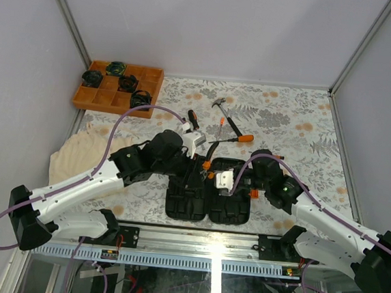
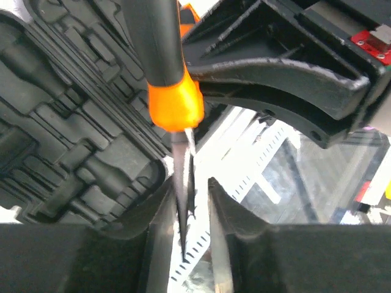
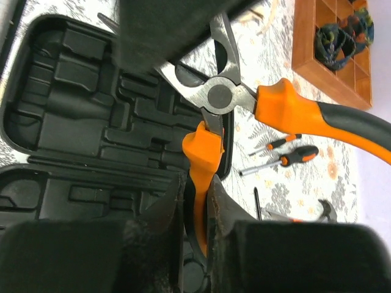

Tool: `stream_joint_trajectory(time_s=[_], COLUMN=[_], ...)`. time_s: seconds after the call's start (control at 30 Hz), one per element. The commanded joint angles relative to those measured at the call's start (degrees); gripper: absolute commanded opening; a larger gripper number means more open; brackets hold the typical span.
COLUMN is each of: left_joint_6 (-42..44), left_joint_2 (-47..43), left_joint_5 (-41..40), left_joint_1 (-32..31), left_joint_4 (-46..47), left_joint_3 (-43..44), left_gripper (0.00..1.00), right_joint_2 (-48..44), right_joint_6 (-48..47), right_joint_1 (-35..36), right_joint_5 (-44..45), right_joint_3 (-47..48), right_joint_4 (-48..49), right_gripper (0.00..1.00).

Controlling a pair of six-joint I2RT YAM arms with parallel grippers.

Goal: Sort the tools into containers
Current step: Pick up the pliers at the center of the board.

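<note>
The pliers [image 1: 209,165] hang over the open black tool case [image 1: 208,201], between my two grippers. My right gripper [image 3: 197,180] is shut on one orange-and-black pliers handle [image 3: 201,152]; the other handle [image 3: 317,116] sticks out toward the back. In the left wrist view the steel nose of the pliers [image 2: 183,183] lies inside my left gripper [image 2: 189,183], against the left finger, with a gap to the right finger. A hammer [image 1: 222,111] and screwdrivers [image 1: 236,140] [image 1: 193,119] lie on the table beyond the case.
An orange gridded tray [image 1: 118,87] with round black-green coils stands at the back left. A cream cloth [image 1: 78,157] lies left of the case. The patterned table [image 1: 300,128] is walled at the back and on both sides. The right gripper's body [image 2: 287,61] is close to my left fingers.
</note>
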Motion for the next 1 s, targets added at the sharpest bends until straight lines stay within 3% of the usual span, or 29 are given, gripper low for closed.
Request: stream_joint_trajectory(time_s=[0.0, 0.17, 0.33, 0.73, 0.97], left_joint_6=[0.62, -0.56, -2.19, -7.77, -10.16], left_joint_2=[-1.22, -4.34, -10.05, -18.08, -17.39], left_joint_5=[-0.38, -5.33, -10.78, -26.16, -27.28], left_joint_1=[-0.31, -0.29, -0.18, -0.21, -0.18], left_joint_4=[1.95, 2.85, 4.94, 10.38, 16.20], left_joint_3=[1.80, 2.57, 2.14, -1.32, -2.51], left_gripper=[0.35, 0.57, 0.67, 0.70, 0.70], right_joint_2=[-0.18, -1.00, -3.02, -4.52, -0.52], right_joint_6=[5.11, 14.50, 30.20, 70.14, 87.36], right_joint_1=[-0.24, -0.23, -0.29, -0.27, -0.24], right_joint_5=[2.73, 7.20, 13.29, 25.30, 23.30], right_joint_3=[2.73, 2.11, -0.41, 0.77, 6.52], right_joint_4=[3.64, 6.67, 12.10, 16.60, 11.29], right_gripper=[0.00, 0.00, 0.00, 0.00, 0.00])
